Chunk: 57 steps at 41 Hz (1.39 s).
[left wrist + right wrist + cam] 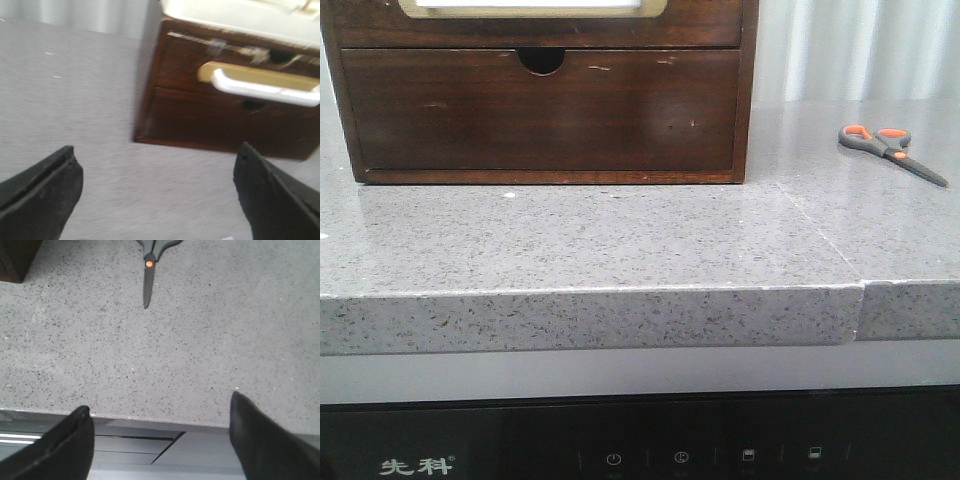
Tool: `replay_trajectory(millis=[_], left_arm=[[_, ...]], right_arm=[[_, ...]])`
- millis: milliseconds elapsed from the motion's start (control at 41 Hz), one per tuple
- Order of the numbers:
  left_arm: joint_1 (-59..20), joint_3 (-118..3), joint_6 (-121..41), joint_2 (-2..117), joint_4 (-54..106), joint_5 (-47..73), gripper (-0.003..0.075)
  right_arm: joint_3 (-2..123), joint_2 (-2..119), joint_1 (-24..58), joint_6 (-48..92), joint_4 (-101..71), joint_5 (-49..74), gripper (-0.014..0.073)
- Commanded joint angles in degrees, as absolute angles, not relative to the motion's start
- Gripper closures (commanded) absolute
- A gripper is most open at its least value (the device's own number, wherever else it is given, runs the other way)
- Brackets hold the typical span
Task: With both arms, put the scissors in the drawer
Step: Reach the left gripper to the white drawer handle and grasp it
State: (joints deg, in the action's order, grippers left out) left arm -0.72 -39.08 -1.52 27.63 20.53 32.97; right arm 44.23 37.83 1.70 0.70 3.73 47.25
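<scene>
The scissors (890, 148) lie flat on the grey counter at the far right, orange-lined loops toward the cabinet and blades pointing right. In the right wrist view the scissors (149, 265) are far ahead of my right gripper (159, 402), which is open and empty above the counter's front edge. The drawer (530, 8) with the brass frame is the upper one of the dark cabinet and looks pushed in. In the left wrist view, which is blurred, that drawer (260, 82) lies ahead and to one side of my open, empty left gripper (156, 150). Neither gripper shows in the front view.
Below it is a plain drawer (540, 110) with a semicircular notch, closed. The counter's front edge (590, 300) runs across, with a seam (820, 230) on the right. A dark appliance panel (620, 450) sits underneath. A white object (235, 15) rests on top of the cabinet.
</scene>
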Motion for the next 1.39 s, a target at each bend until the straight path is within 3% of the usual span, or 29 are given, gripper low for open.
replay_trajectory(millis=[0,220,488,732,1366], left_arm=[[-0.78,-40.55,-1.16,31.51,32.57,25.32,0.0103],[-0.78,-40.67,-2.13,41.26,51.51,22.95,0.0103],[-0.78,-40.67,-30.17,52.80,87.66,28.85,0.0103],[-0.78,-40.67,-46.09,61.97,105.65,36.27,0.0103],[-0.78,-55.21,-47.78,82.68,106.57,51.66,0.0103]], right_arm=[[45.82,38.14,1.92,1.22,4.33,43.67,0.0003],[45.82,38.14,1.92,1.22,4.33,43.67,0.0003],[45.82,38.14,1.92,1.22,4.28,43.67,0.0003],[45.82,38.14,1.92,1.22,4.28,43.67,0.0003],[45.82,38.14,1.92,1.22,4.28,43.67,0.0003]])
